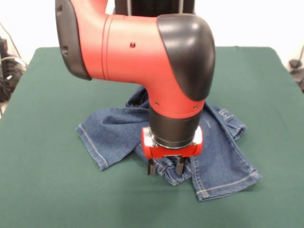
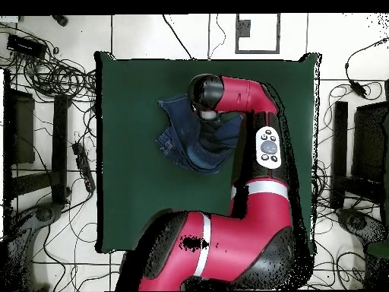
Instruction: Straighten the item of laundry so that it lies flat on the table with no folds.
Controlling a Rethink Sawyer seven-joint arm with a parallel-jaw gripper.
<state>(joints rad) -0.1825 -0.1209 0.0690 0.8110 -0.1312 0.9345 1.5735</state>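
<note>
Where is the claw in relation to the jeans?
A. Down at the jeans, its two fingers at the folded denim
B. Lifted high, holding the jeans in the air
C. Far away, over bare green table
A: in the front view the claw stands low, fingers apart, on the crumpled jeans, which lie on the table.

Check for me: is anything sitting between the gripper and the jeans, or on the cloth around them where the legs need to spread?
Nothing visible. The gripper hangs right at the crumpled jeans, fingers apart at their near folded edge. The green table around the denim shows no other objects in either view, though the arm hides part of the jeans from overhead.
</note>
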